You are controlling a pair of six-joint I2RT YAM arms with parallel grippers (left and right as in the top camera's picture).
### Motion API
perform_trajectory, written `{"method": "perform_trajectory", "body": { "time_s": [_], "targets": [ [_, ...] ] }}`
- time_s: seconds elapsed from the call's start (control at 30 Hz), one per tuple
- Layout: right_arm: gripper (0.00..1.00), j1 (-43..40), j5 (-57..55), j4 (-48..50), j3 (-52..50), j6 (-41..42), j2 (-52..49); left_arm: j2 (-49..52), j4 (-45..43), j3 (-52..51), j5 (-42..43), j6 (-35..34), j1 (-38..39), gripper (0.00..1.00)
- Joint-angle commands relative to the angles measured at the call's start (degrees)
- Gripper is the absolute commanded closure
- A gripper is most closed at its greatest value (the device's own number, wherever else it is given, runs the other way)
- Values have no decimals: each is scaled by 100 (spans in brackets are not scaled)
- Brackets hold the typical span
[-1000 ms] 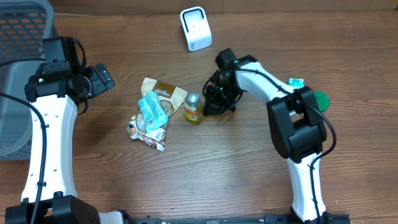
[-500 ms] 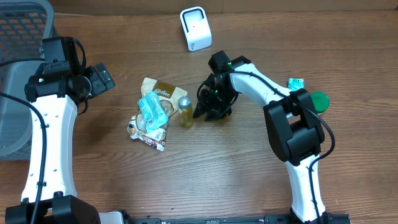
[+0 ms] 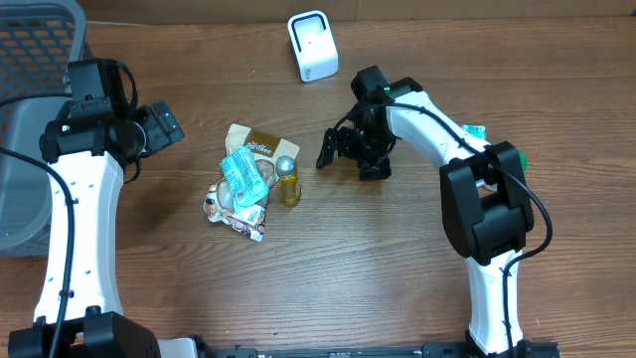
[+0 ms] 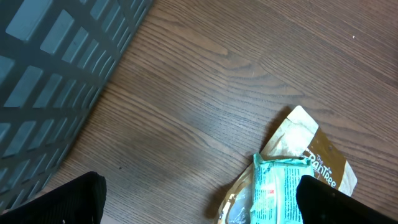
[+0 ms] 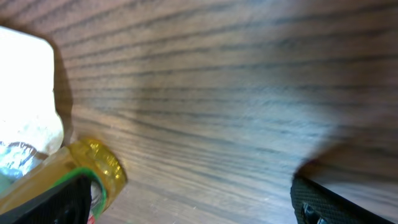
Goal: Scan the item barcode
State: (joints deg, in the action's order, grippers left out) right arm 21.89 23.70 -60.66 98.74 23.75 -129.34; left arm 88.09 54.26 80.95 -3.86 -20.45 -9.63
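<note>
**Item:** small amber bottle with a silver cap [image 3: 288, 184]. I take it to be the piece for scanning, since it lies nearest the working arm.

**Location:** on the brown wood-grain table [image 3: 348, 288], touching the right side of a heap of snack packets. The heap includes a brown-and-cream paper pouch [image 3: 263, 147] and a teal crinkled plastic packet [image 3: 243, 179]. The white boxy barcode scanner [image 3: 312, 45] stands at the far edge, well apart.

**Handling:**
- Probably light and rigid, with a smooth round wall that could slip, roll or tip if nudged.
- The overhead view does not settle whether it stands upright or leans on the packets.
- No barcode shows in any view, and it is presumably on the wrapped label.
- The best hold is across the body just below the cap, leaving the label bare for the reader.

**Right gripper [image 3: 348, 159]:**
- Fingers are spread wide and hold nothing.
- It sits near the bottle on its right side, apart from it.
- The arm reaches in from the bottom edge, right of the middle, and its forearm angles toward the table's middle.
- The wrist is low and turned leftward, so the bottle shows at the lower left of the wrist camera.

**Left gripper [image 3: 159, 127]:**
- Fingers are spread wide and hold nothing.
- It is held over the left side beside the grey mesh basket [image 3: 30, 119], well apart from the bottle.
- Its camera looks down on bare wood, the basket's wall and the pouch's corner.
</note>
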Motion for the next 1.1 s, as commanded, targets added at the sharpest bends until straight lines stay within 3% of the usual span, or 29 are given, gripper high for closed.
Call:
{"method": "perform_trajectory", "body": {
  "time_s": [0.0,1.07],
  "targets": [
    [0,-179,-1082,162,-278,-125,-538,-35,-13,44,-13,74,-11,0],
    [0,-203,-1080,232,-278,-122,-538,-35,-13,44,-13,74,-11,0]
  ]
}}
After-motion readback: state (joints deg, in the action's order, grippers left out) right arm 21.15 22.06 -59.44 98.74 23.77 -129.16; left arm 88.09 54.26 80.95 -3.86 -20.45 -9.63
